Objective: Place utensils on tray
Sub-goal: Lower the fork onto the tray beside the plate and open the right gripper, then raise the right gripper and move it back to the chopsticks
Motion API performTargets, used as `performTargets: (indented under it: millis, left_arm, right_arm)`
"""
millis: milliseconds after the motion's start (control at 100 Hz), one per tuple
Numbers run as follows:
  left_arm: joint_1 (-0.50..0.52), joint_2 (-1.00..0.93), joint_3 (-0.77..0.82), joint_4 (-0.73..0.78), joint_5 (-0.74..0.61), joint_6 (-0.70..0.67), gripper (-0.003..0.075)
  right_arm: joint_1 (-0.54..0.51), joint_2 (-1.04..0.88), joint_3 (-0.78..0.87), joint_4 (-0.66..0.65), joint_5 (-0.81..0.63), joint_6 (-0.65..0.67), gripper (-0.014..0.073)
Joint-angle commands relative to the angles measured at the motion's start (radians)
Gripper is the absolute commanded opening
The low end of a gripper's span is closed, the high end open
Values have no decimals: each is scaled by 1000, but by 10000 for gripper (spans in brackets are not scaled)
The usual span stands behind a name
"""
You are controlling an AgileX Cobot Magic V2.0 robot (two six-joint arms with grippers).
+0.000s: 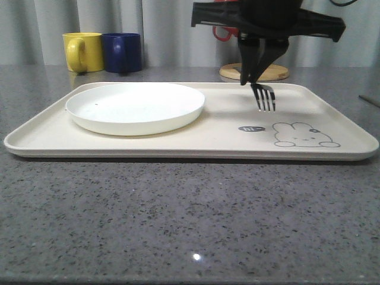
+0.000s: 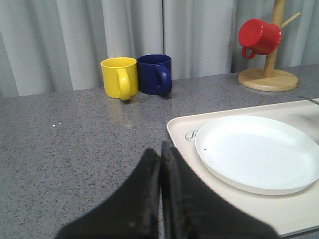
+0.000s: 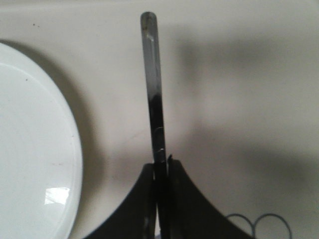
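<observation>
My right gripper (image 1: 255, 78) hangs over the right half of the cream tray (image 1: 225, 139), shut on a silver fork (image 1: 265, 98). The tines point down and hover just above the tray surface, behind the bunny drawing (image 1: 304, 135). In the right wrist view the fork's handle (image 3: 153, 84) sticks out past the shut fingertips (image 3: 162, 162) over bare tray (image 3: 234, 74). In the left wrist view my left gripper (image 2: 160, 149) is shut on nothing, above the grey table near the tray's corner (image 2: 174, 130).
A round white plate (image 1: 135, 107) lies on the tray's left half. A yellow mug (image 1: 82, 52) and a blue mug (image 1: 122, 52) stand behind the tray. A red mug (image 2: 259, 35) hangs on a wooden stand (image 2: 267, 78). A thin metal piece (image 1: 369, 100) lies right of the tray.
</observation>
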Motion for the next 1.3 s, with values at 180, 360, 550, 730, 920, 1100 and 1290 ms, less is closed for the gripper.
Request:
performTargets:
  millis: [180,360,550,730,920,1100,1290]
  left_arm:
    - [-5,7,-28,-15,-82,-5,-18]
    - [-5,7,-28,-15,-82,-5,-18]
    - [-5,7,-28,-15,-82,-5,-18]
    - [-5,7,-28,-15,-82,-5,-18]
    - [-5,7,-28,-15,-82,-5,-18]
    - [-5,7,-28,-15,-82,-5,-18]
    - [-5,7,-28,-15,-82,-5,-18]
  right_arm:
    - [9,4,-45,-36,-44,47,-57]
    - [9,31,-45,-30,-47,52,-56]
    - [9,53,-45,-3,-44,52,-53]
    - [9,53,-45,-2,-41,52,104]
    - [9,51,-45,-2,-34,52,327]
    - [9,20,-47,-3,-31,38,350]
    - [-4,-62,-55,-2,-19,-60,350]
